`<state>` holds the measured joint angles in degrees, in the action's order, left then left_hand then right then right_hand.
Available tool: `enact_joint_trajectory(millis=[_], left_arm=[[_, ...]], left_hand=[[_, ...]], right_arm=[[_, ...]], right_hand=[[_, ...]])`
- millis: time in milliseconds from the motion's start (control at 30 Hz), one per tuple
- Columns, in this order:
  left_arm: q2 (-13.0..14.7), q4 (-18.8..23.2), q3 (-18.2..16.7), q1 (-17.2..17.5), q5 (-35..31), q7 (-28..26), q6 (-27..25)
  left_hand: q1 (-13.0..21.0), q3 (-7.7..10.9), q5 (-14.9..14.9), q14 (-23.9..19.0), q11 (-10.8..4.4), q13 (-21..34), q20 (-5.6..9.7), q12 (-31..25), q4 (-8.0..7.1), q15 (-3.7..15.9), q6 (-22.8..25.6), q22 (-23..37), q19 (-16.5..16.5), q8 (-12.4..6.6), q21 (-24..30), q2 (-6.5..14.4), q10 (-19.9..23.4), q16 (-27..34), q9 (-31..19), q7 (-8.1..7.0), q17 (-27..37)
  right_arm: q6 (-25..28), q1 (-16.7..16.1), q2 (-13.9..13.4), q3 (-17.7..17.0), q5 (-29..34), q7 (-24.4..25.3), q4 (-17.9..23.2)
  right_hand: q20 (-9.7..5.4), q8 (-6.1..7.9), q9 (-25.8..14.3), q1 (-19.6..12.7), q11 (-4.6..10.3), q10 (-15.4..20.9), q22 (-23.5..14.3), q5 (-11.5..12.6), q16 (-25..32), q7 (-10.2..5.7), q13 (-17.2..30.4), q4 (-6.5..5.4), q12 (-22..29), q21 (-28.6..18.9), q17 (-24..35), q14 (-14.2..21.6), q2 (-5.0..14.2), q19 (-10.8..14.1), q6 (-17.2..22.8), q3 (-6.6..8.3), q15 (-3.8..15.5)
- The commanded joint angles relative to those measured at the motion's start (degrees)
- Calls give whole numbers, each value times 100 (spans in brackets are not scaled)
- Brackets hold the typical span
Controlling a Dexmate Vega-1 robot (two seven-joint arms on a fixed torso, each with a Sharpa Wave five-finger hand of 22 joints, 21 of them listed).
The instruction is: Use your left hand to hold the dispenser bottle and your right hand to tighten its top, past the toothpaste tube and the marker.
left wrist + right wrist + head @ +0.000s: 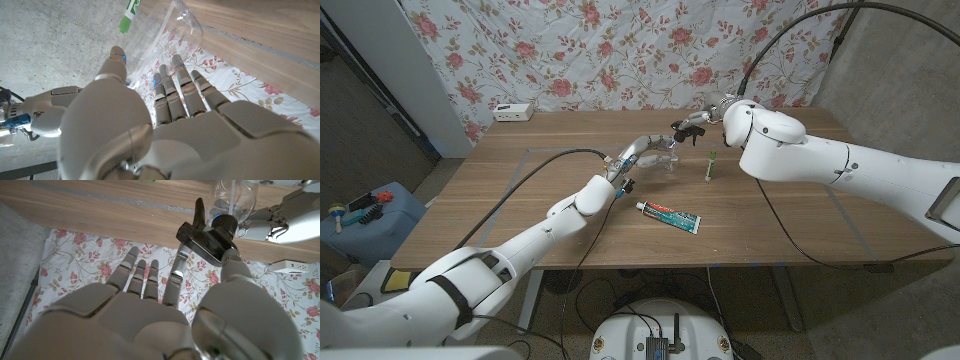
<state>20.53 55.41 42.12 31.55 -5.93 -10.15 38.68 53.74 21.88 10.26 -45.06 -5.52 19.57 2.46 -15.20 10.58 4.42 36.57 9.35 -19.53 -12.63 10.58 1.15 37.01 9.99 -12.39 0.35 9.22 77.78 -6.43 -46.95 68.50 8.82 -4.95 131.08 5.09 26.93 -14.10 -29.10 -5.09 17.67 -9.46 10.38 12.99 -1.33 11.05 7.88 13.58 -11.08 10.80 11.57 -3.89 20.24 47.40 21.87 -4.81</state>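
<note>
A clear dispenser bottle (pixel 671 158) is held up above the table, with a black pump top (pixel 686 129). My left hand (pixel 648 150) grips the bottle's body; in the left wrist view its fingers (pixel 172 92) and thumb wrap the clear bottle (pixel 172 27). My right hand (pixel 712 113) reaches in from the right. Its thumb (pixel 235 270) and a finger pinch the black pump top (pixel 206 236) above the bottle (pixel 235 195). A green marker (pixel 711 167) stands upright just right of the bottle. The toothpaste tube (pixel 670 215) lies nearer to me.
A small white box (pixel 513 111) sits at the table's far left edge, by the flowered cloth backdrop (pixel 620 50). Black cables (pixel 535 170) run along my left arm across the table. A blue bin with small items (pixel 365 215) stands beside the table on the left.
</note>
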Motion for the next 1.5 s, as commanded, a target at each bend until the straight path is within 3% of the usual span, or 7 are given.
enact_joint_trajectory(millis=[33,300,833,1100,1500], left_arm=[[-49,-111,34,-62,-1,7,45],[-45,-108,32,-52,11,-8,30],[-49,-135,41,-36,42,7,51],[-46,-135,40,-29,51,17,58],[-65,-178,43,-33,60,14,78]], left_hand=[[-9,228,18,-106,-27,14,517,0,-195,614,307,10,31,-42,-9,95,47,27,-9,-135,16],[-12,237,19,-107,-26,16,516,9,-194,611,316,9,39,-40,-11,97,54,27,-10,-134,17],[-26,256,21,-113,-14,24,508,24,-199,602,324,9,44,-31,-9,102,71,29,-12,-130,17],[-35,267,23,-118,-15,30,500,39,-202,597,323,10,43,-24,-7,108,61,30,-14,-125,17],[-38,279,24,-114,-15,40,497,39,-198,588,350,10,41,-27,-6,106,87,26,-15,-137,16]], right_arm=[[220,274,106,384,-132,327,-6],[220,139,211,389,454,24,-63],[220,-518,712,113,3030,-1755,-504],[220,-648,848,90,3574,-1981,-647],[220,-620,951,156,3707,-2087,-805]], right_hand=[[-14,78,7,12,13,183,-15,3,49,-19,12,-2,41,-27,8,115,23,90,186,-36,34],[-29,160,24,20,46,362,-13,6,73,-23,13,2,56,-27,9,267,47,163,425,-48,87],[-9,344,66,-4,93,676,-11,21,97,-63,15,24,61,-27,12,522,104,323,957,-55,131],[-19,462,96,-51,125,851,-12,32,100,-85,17,47,63,-29,15,636,143,420,1298,-45,147],[-55,583,138,-149,170,1043,-12,39,104,-116,17,88,55,-20,16,775,172,505,1655,-25,207]])
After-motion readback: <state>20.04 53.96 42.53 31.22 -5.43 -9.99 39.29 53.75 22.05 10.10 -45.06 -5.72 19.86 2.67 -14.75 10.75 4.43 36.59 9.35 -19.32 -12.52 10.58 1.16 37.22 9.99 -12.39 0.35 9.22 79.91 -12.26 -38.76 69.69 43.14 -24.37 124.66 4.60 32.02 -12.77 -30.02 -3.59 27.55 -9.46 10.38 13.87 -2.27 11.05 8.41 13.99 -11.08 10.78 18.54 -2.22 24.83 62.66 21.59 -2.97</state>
